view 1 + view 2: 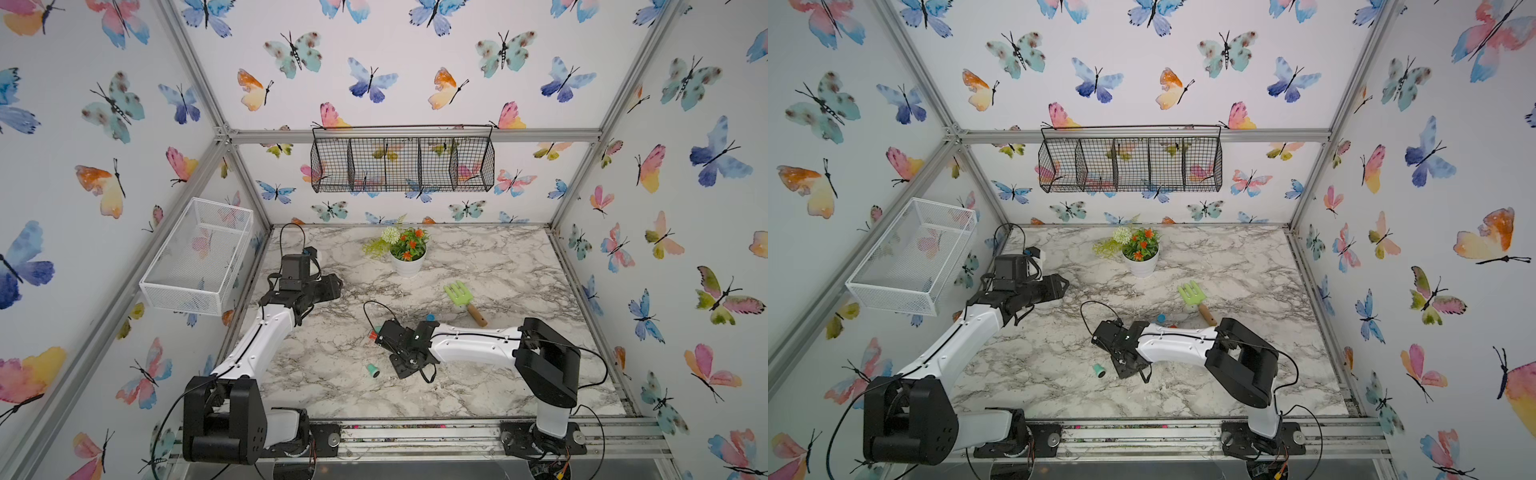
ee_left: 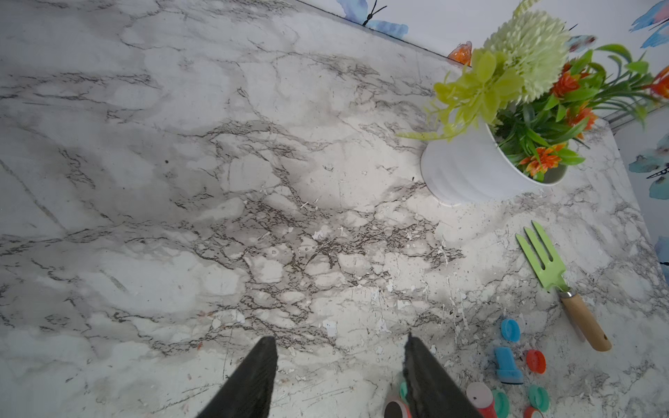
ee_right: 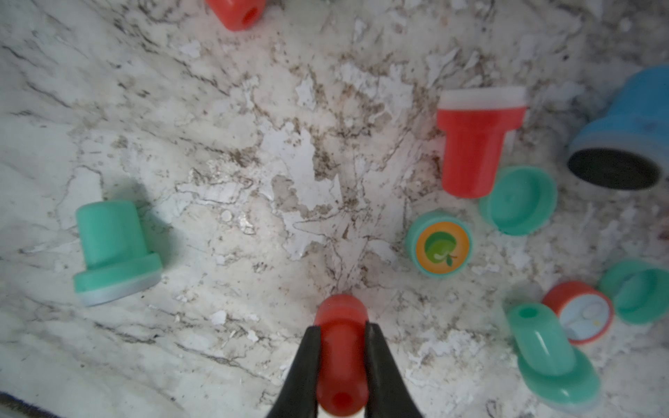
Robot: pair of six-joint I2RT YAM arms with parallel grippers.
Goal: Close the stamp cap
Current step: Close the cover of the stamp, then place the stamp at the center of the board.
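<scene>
My right gripper [image 3: 342, 327] is shut on a red stamp [image 3: 340, 356], gripped by its handle a little above the marble table [image 3: 253, 173]. A red cap [image 3: 579, 313] with a pale sticker lies on the table to one side of it, among teal caps [image 3: 517, 201]. One teal cap [image 3: 440, 246] shows an apple sticker. Another red stamp [image 3: 474, 144] lies nearby on its side. A teal stamp [image 1: 372, 370] lies alone near the table's middle front. At the back left, my left gripper [image 2: 340, 340] hangs open and holds nothing.
A blue stamp [image 3: 622, 144] and a lying teal stamp [image 3: 546, 358] crowd the caps. A white flower pot [image 1: 409, 259] stands at the back, with a green garden fork [image 1: 463, 301] beside it. A white mesh basket [image 1: 195, 257] and a black wire basket [image 1: 403, 162] hang on the walls.
</scene>
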